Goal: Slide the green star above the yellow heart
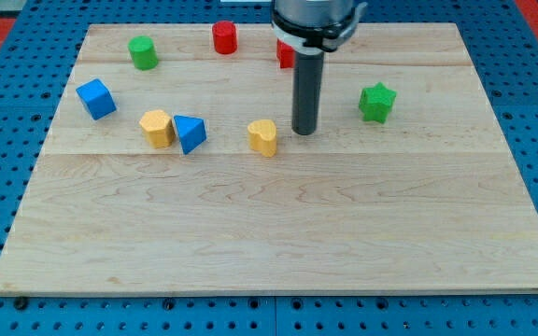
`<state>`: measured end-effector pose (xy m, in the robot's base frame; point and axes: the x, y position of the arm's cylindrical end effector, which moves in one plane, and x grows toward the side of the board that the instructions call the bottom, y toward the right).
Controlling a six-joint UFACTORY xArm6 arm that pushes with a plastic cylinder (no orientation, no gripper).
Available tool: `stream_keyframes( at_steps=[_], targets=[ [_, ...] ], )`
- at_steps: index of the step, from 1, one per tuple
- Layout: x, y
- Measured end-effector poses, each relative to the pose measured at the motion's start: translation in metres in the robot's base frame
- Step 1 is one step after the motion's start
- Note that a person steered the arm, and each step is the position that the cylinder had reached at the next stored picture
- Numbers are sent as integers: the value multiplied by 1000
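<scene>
The small green star-shaped block (377, 102) sits toward the view's right on our pale wooden desk (278, 233), well apart from the small yellow heart-shaped block (263, 136), which lies near the middle and a little lower in the view. Our tip (304, 132) stands between them, just beside the heart on its right and clearly short of the star, touching neither as far as we can tell. We carry no hand at all, only the straight dark rod, so nothing is held and everything must be done by pushing. From here we judge the star has to travel left and slightly up to land above the heart, so our tip would first need to get round to the star's right side. Behind the rod a red block (286, 54) is half hidden, a red cylinder (225, 37) and a green cylinder (143, 52) sit along the top, and a blue cube (95, 98), a yellow hexagonal block (157, 128) and a blue triangular block (191, 133) lie at the left.
</scene>
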<state>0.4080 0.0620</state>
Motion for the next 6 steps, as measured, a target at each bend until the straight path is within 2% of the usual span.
stream_keyframes(
  at_steps=[1, 2, 3, 4, 5, 6],
  targets=[
    [1, 102],
    [-20, 167],
    [-37, 146],
    [-43, 94],
    [-47, 12],
    [-58, -36]
  ],
)
